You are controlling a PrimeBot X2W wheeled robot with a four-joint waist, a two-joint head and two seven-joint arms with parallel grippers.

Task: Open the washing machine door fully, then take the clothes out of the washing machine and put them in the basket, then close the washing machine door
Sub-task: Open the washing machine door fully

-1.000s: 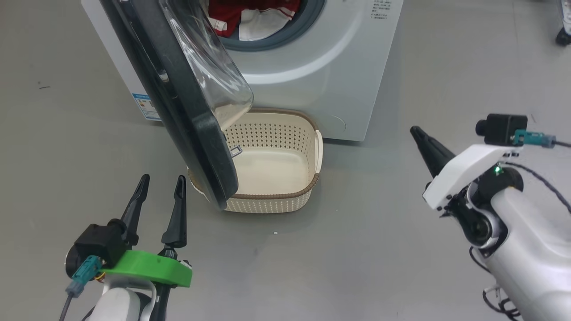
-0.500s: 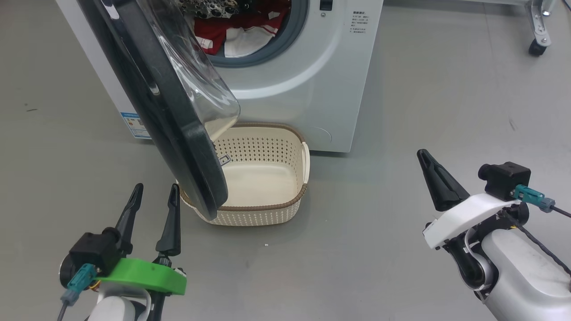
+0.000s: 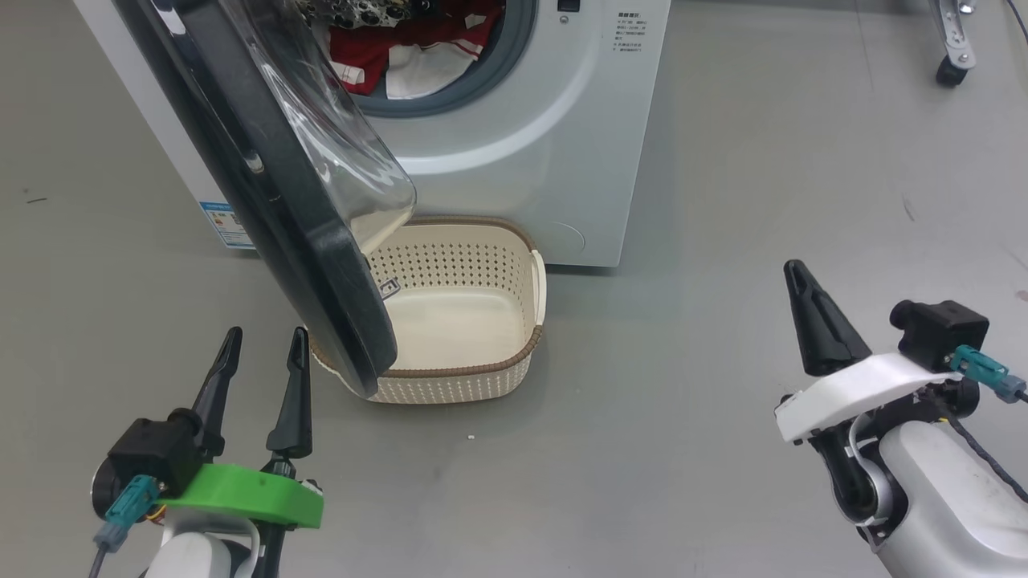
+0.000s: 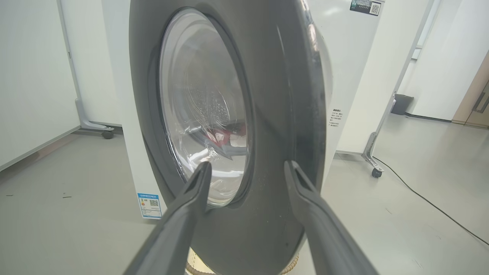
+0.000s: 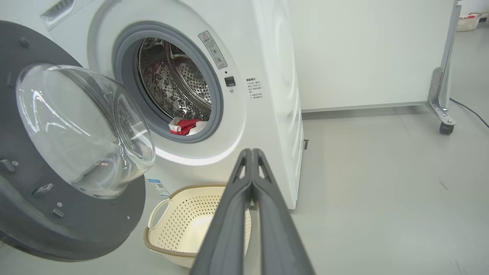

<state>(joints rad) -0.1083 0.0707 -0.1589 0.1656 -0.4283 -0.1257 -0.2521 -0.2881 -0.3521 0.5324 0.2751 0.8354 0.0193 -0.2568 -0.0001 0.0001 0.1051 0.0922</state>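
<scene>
While door (image 3: 321,265) overhangs basket (image 3: 458,389) (left rim), left fingers (image 3: 295,385) spread nearby

The white washing machine (image 3: 522,177) is showing red and white clothes (image 3: 361,60) inside its grey-ringed opening. Before it, the perforated cream basket (image 3: 474,388) is wearing a brown woven rim, the door (image 3: 273,217) gleaming black.

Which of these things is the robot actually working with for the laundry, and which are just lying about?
For the job: washing machine, its open door, red and white clothes in the drum, empty cream basket.
Just lying about: partition's caster wheel, black floor cable, small dark bin by the wall.
</scene>
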